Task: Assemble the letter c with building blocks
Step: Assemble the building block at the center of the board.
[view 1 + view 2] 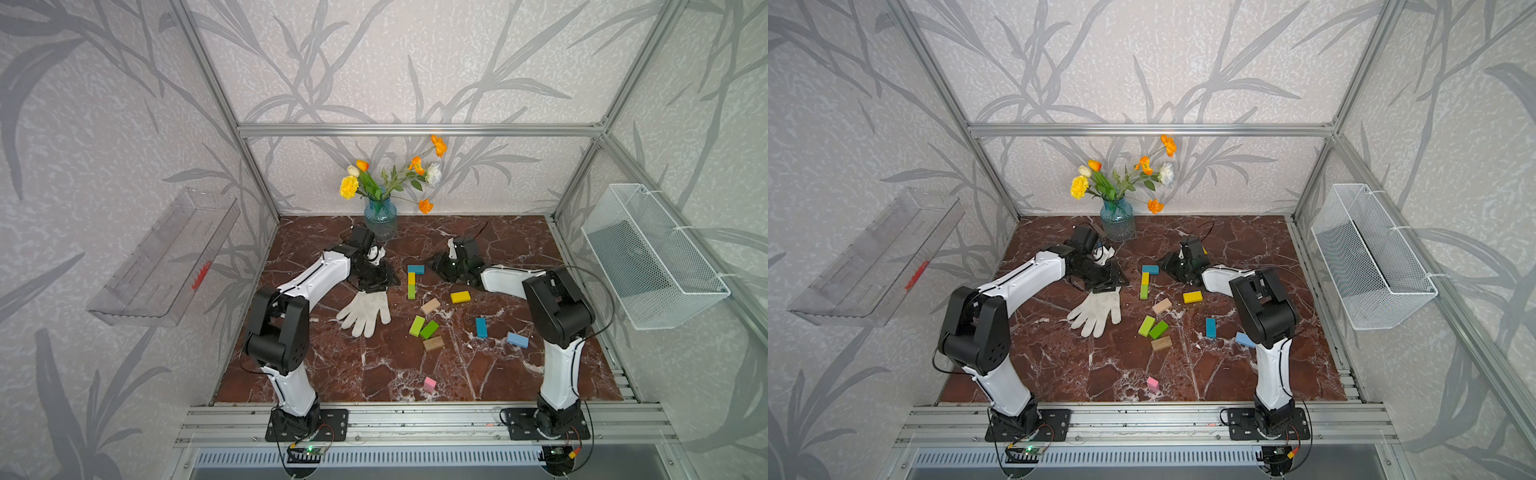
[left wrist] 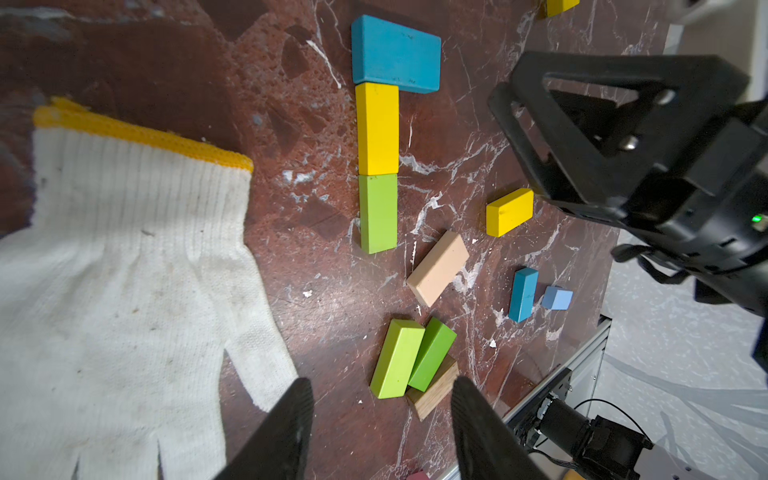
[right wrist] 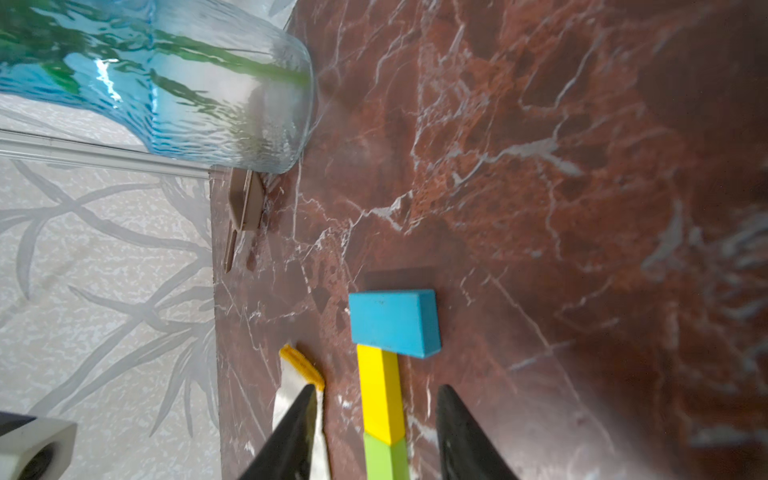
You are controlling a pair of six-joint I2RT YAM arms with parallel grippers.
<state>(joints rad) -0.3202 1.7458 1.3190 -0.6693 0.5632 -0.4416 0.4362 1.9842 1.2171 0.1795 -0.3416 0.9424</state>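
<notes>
The left arm (image 1: pixel 316 278) is reaching from the lower left toward the frame's middle in both top views, and the left gripper (image 2: pixel 381 380) is pointing downward, jaws standing parted. The right arm (image 1: pixel 513 280) is folding in from the lower right, and the right gripper (image 3: pixel 377 387) is aiming leftward and down, jaws likewise parted.

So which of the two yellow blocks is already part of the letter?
The yellow block in the column, set end to end between a blue block and a green block. The loose yellow block lies apart, touching nothing.
</notes>
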